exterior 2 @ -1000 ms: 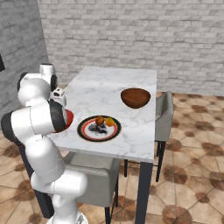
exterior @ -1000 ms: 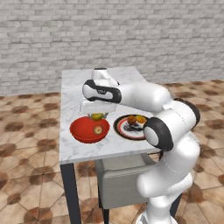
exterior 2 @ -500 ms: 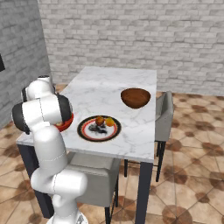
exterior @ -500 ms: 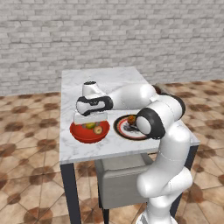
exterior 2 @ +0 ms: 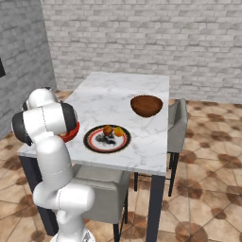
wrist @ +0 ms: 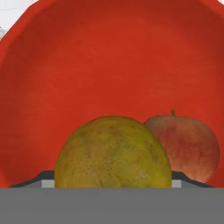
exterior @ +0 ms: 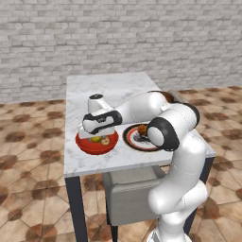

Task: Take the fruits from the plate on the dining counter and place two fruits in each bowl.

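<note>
Over the red bowl (exterior: 96, 144), at the near left part of the dining counter (exterior: 113, 90), the arm's hand hangs low, wrist pointing down into the bowl. Gripper (exterior: 94, 137) state: cannot tell — the finger tips are hidden behind the yellow-green fruit (wrist: 113, 152) in the hand view, and too small to make out from the base cameras.

Inside the red bowl: yellow-green fruit and red fruit (wrist: 186, 146), side by side, apparently touching. From the left base view the same pair sits near the bowl's front wall.

Just right of the red bowl, the plate (exterior 2: 92, 142) carries the orange fruit (exterior 2: 118, 131) and the tan fruit (exterior 2: 108, 130), close together at its far side.

Beyond the plate, further from the red bowl, the brown bowl (exterior 2: 146, 105) stands apart on the marble. A grey chair (exterior: 130, 194) is tucked under the counter below the plate.
</note>
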You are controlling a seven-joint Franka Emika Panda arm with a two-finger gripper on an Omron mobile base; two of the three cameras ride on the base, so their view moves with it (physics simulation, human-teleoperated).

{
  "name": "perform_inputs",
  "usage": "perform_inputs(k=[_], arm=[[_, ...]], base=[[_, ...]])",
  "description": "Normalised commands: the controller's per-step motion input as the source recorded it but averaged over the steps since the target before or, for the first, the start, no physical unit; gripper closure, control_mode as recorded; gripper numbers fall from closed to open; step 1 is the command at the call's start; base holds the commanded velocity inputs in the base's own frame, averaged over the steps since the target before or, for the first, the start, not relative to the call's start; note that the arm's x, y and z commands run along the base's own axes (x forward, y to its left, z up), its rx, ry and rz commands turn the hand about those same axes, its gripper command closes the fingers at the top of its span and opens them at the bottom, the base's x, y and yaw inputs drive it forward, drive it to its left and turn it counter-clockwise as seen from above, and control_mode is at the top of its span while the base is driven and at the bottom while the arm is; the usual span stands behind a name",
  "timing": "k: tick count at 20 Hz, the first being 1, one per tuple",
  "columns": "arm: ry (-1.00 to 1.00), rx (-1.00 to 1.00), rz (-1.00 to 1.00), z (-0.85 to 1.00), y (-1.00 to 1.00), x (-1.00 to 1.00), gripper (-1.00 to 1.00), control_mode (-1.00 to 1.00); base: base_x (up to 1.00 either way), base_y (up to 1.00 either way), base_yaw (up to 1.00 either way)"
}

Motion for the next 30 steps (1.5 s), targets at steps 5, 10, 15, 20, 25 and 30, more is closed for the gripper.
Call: perform_inputs(k=[5,10,15,20,25,30], arm=[[0.00,0.00,0.00,0.00,0.00,0.01,-1.00,-1.00],[0.00,0.00,0.00,0.00,-0.05,0.00,-1.00,-1.00],[-0.03,0.01,0.00,0.24,-0.33,0.00,-1.00,-1.00],[-0.03,0.00,0.00,0.80,-0.67,-0.40,-1.00,-1.00],[-0.01,0.01,0.00,0.63,-0.98,-0.33,-1.00,-1.00],[0.00,0.03,0.00,0.26,-1.00,0.06,-1.00,-1.00]], base=[[0.00,0.00,0.00],[0.00,0.00,0.00],[0.00,0.00,0.00],[0.00,0.00,0.00],[0.00,0.00,0.00],[0.00,0.00,0.00]])
